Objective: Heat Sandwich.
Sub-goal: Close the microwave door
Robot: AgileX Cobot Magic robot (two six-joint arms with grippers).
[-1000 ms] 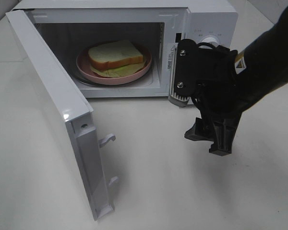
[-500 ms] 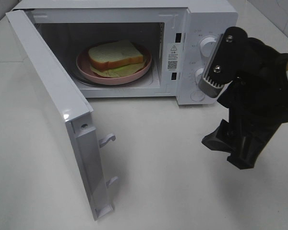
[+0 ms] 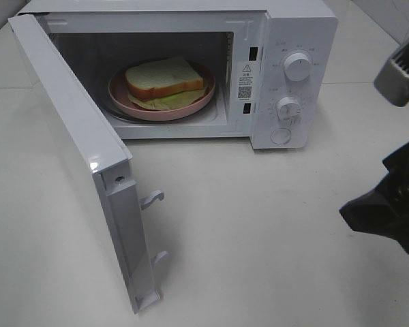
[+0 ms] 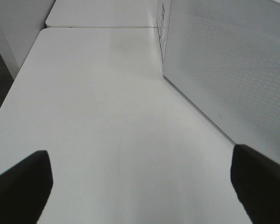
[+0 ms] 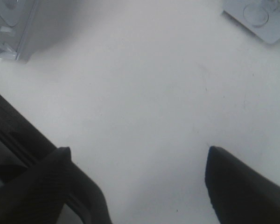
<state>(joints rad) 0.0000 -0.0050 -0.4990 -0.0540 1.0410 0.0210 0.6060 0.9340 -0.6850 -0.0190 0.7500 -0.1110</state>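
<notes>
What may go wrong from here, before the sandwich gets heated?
1. The door stands wide open with its latch hooks sticking out; an arm closing it may snag on them.
2. A hard push may slam the door and shake the sandwich on its plate.
</notes>
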